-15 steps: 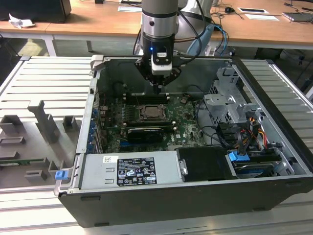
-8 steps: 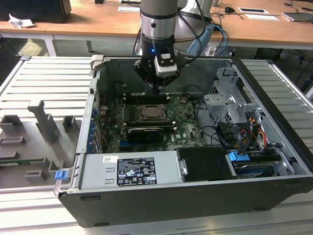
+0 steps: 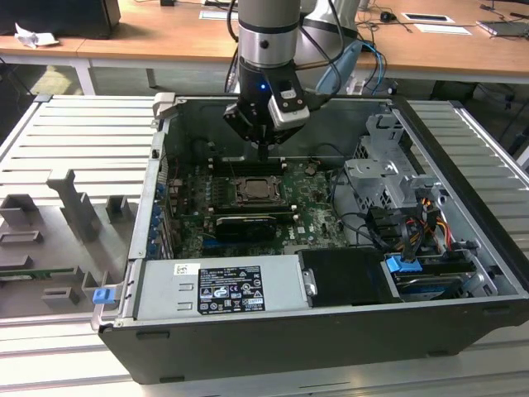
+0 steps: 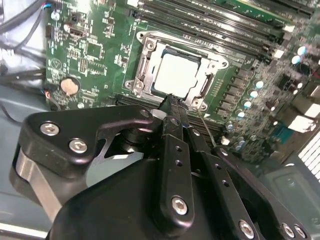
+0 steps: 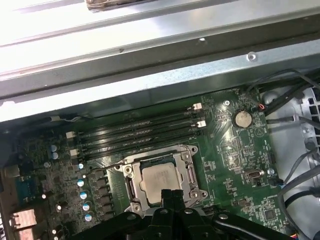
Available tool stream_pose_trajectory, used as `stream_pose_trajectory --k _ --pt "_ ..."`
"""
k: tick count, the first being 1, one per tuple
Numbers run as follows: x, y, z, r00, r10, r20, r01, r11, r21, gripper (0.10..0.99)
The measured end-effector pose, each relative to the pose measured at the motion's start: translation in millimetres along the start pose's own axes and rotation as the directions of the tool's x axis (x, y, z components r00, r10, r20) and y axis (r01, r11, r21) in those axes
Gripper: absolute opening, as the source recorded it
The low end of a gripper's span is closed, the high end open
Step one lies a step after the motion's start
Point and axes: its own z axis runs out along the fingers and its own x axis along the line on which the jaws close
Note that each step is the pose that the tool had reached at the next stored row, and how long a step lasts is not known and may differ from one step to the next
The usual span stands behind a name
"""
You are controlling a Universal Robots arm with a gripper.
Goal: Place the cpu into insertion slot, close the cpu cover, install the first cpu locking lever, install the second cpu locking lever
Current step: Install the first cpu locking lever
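Closest to the lens in both wrist views is the robot's single gripper (image 4: 170,102), a black linkage whose two fingers are pressed together into a narrow tip with nothing between them. That tip hovers over the green circuit board (image 5: 235,160) inside an open computer case (image 3: 463,132), just beside one edge of the one insertion slot (image 3: 278,195). One cpu (image 4: 176,75), a pale silver square, lies flat in that slot, so the placing step looks done. One cpu cover (image 4: 145,60), a silver frame with a square opening, appears to lie down around the chip, though whether it is fully seated cannot be told. One thin metal rod (image 4: 206,129) slants up beside the tip and may be a locking lever not yet latched; a second lever cannot be made out. Judging from this, the work stands at the first lever. Latching it would call for a steady push with the closed tip, down and then sideways under its catch, without slipping onto the chip. One coin battery (image 5: 242,118) sits on the board, and four long black memory slots (image 5: 140,131), as far as can be counted, run beside the chip. The exterior view shows one black card (image 3: 244,225) and one grey power supply (image 3: 219,288).
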Motion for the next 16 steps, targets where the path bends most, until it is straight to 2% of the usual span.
stream_pose_trajectory --k 2,4,7,16 --pt "0.0 0.0 0.1 0.9996 -0.027 -0.001 0.027 0.9996 -0.001 0.11" --pt "0.2 0.0 0.2 0.9969 -0.078 -0.0027 0.078 0.9969 -0.003 0.11" --pt "0.5 -0.1 0.4 0.9872 -0.159 -0.0052 0.159 0.9872 -0.006 0.11" --pt "7.8 -1.6 0.6 0.9795 -0.201 -0.0064 0.201 0.9795 -0.008 0.11"
